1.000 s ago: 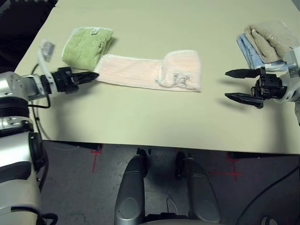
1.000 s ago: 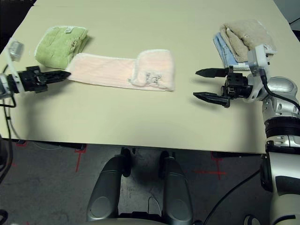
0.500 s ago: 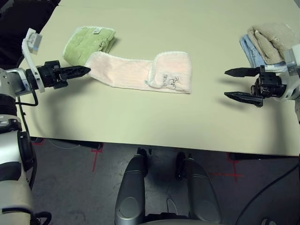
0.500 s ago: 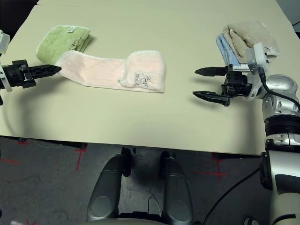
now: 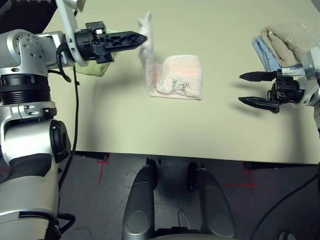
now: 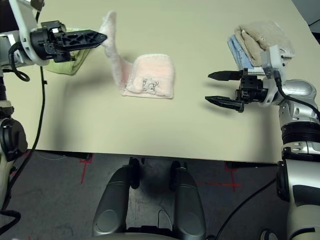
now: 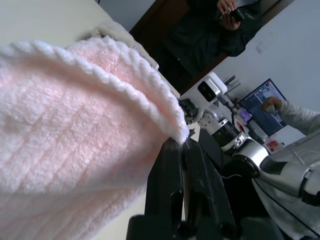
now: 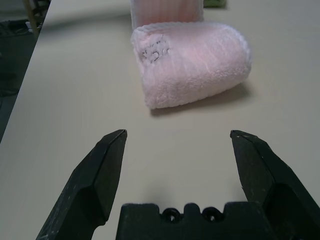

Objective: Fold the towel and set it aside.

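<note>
The pink towel (image 5: 175, 80) sat near the middle of the pale surface (image 5: 150, 130). Its right part was folded over and lay flat (a small tag with dark marks showed on top). Its left end was lifted up off the surface, standing tall like a little flag.

The left claw (image 5: 142, 38) was pinched tight on that lifted end of the towel. It was up in the air and pointed toward 3 o'clock. In the left wrist view the two black fingers (image 7: 170, 185) were pressed together with the fluffy pink cloth and its white edge caught at their tips.

The right claw (image 5: 246, 89) was at about 3 o'clock from the towel, well apart from it. Its two fingers were spread wide with nothing between them, and it pointed toward 9 o'clock, at the folded part of the towel. It hung just above the surface.

A green towel (image 6: 67, 62) lay at 9 o'clock from the pink one, partly hidden under the left arm. A beige towel (image 5: 290, 42) sat on top of a blue towel (image 5: 262, 52) at about 2 o'clock, just behind the right claw.

A person (image 7: 215, 30) in dark clothes stood in the background of the left wrist view.
</note>
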{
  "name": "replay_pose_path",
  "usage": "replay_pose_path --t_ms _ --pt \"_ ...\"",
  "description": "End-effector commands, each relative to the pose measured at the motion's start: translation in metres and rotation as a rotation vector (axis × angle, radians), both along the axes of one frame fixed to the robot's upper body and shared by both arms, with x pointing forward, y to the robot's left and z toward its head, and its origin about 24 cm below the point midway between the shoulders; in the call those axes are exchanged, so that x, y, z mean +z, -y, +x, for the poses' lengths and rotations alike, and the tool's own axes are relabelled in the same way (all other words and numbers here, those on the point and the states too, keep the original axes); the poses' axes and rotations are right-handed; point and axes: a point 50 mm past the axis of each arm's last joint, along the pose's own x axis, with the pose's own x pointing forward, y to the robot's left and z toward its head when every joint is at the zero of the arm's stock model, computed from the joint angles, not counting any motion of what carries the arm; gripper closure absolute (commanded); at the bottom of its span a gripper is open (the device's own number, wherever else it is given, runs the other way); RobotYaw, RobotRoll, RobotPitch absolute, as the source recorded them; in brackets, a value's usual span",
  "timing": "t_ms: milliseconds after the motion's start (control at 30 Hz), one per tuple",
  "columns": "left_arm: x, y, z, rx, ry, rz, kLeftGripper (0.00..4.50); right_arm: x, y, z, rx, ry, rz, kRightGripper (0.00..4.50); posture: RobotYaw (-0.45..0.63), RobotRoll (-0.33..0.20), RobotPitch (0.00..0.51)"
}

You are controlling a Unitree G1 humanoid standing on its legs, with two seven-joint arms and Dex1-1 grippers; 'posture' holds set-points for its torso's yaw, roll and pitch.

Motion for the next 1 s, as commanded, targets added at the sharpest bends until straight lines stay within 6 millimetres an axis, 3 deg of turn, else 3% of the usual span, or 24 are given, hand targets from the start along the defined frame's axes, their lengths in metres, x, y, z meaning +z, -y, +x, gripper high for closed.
replay_pose_path --t_ms 33,200,433,733,1000 --pt "-0.004 0.018 0.004 -0.004 0.043 0.015 4.48 0.000 0.006 -0.001 -0.034 0.007 0.013 0.00 0.06 0.000 0.294" --pt "-0.017 0.038 0.017 0.032 0.072 0.041 4.48 -0.002 0.007 0.003 -0.071 0.004 0.038 0.00 0.05 0.000 0.297" --pt "-0.043 0.048 0.024 -0.013 0.073 0.169 4.48 -0.004 0.000 0.011 -0.070 0.006 0.062 0.00 0.06 0.000 0.300" --pt "-0.040 0.063 0.020 -0.115 0.061 0.165 4.48 -0.002 -0.002 0.014 -0.060 0.012 0.060 0.00 0.06 0.000 0.300" --pt "-0.046 0.096 0.025 -0.140 0.097 0.193 4.48 -0.003 -0.002 0.013 -0.059 0.011 0.058 0.00 0.06 0.000 0.301"
